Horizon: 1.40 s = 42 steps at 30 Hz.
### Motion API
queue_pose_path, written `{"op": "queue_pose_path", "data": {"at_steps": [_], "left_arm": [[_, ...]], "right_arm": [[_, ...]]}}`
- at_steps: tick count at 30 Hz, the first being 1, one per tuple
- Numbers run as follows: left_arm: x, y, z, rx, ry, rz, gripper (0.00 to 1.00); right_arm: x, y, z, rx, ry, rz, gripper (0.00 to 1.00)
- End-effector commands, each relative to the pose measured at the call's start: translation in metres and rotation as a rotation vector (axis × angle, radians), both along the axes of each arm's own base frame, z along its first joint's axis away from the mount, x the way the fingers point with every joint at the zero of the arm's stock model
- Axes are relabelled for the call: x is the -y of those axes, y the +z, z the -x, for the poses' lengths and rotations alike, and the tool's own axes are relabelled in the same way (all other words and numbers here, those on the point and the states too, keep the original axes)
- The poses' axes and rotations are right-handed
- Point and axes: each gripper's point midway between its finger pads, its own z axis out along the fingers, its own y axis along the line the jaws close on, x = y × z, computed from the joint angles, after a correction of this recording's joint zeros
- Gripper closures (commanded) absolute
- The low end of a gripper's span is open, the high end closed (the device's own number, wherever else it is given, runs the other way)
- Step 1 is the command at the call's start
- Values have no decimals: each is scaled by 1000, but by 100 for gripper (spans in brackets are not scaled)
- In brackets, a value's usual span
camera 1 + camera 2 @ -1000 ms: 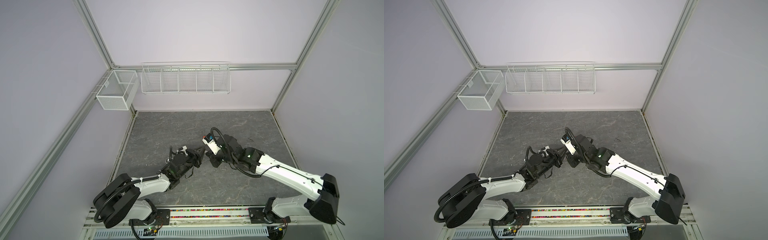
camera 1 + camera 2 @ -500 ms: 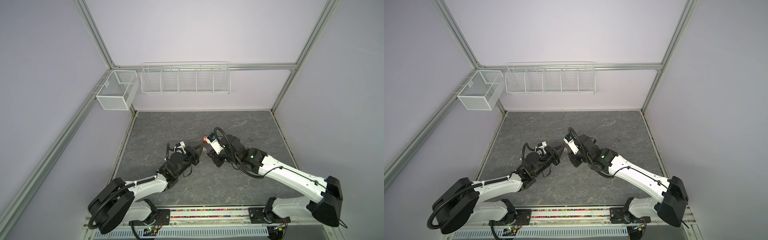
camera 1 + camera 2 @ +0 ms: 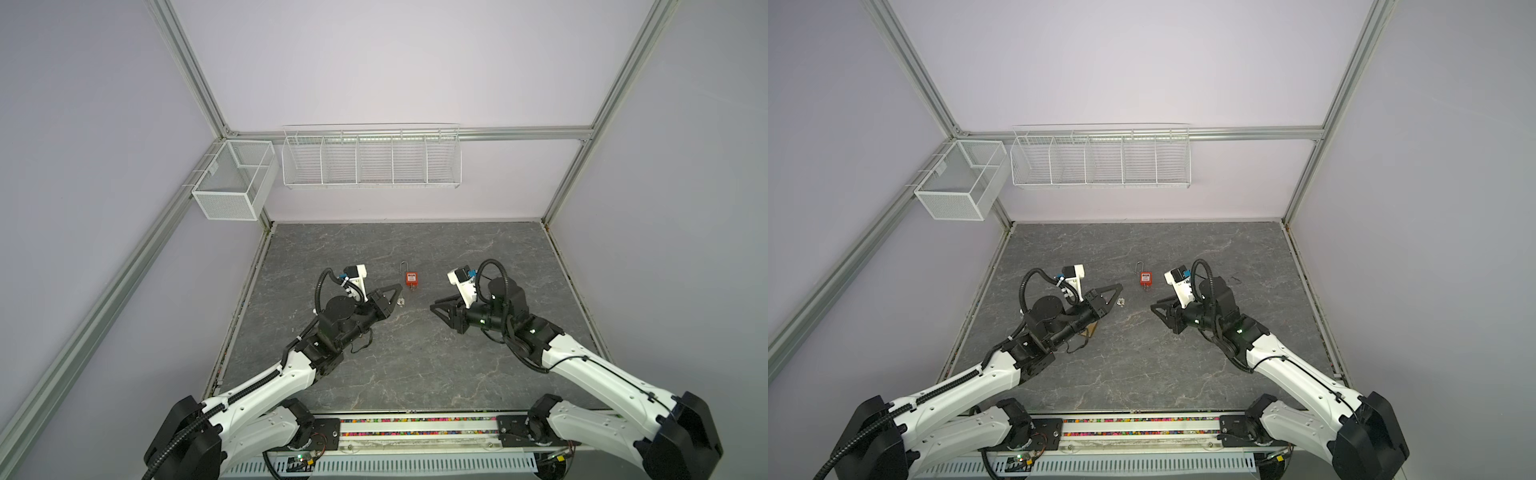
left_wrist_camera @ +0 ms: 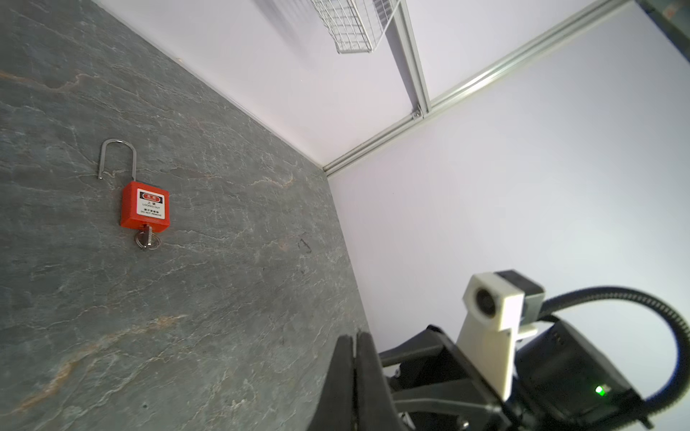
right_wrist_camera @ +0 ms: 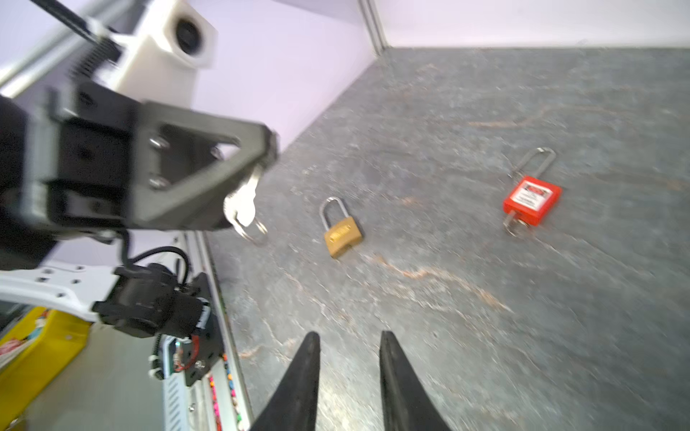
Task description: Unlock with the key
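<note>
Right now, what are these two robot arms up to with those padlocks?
The left gripper is shut on a small silver key, which hangs from its tip. The right gripper is open and empty. Two locks lie on the table. The red padlock has a second key in it, and its shackle has sprung open. The brass padlock looks closed. Neither gripper touches a lock.
</note>
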Motion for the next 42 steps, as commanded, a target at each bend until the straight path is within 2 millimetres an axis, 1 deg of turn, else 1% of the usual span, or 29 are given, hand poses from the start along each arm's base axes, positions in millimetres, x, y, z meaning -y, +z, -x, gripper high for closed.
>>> {"op": "queue_pose_path", "data": {"at_steps": [1, 5, 9, 12, 18, 24, 33, 42], "left_arm": [[8, 3, 13, 161, -79, -74, 100], [7, 9, 14, 195, -67, -29, 100], [3, 16, 14, 204, -47, 7, 100], [6, 22, 14, 211, -56, 39, 100], [9, 29, 14, 227, -67, 122, 100], [11, 36, 14, 240, -78, 169, 100], [9, 37, 13, 239, -64, 176, 100], [8, 37, 13, 245, -58, 188, 100]], "right_arm": [[-21, 47, 14, 39, 162, -215, 64], [-30, 43, 5, -3, 174, -243, 65], [-34, 39, 1, -32, 168, -266, 65], [-38, 38, 1, -45, 186, -282, 65], [-47, 44, 3, -59, 224, -321, 67], [-55, 40, 6, -76, 250, -317, 67], [-63, 41, 7, -88, 274, -330, 67], [-68, 45, 9, -89, 295, -349, 71]]}}
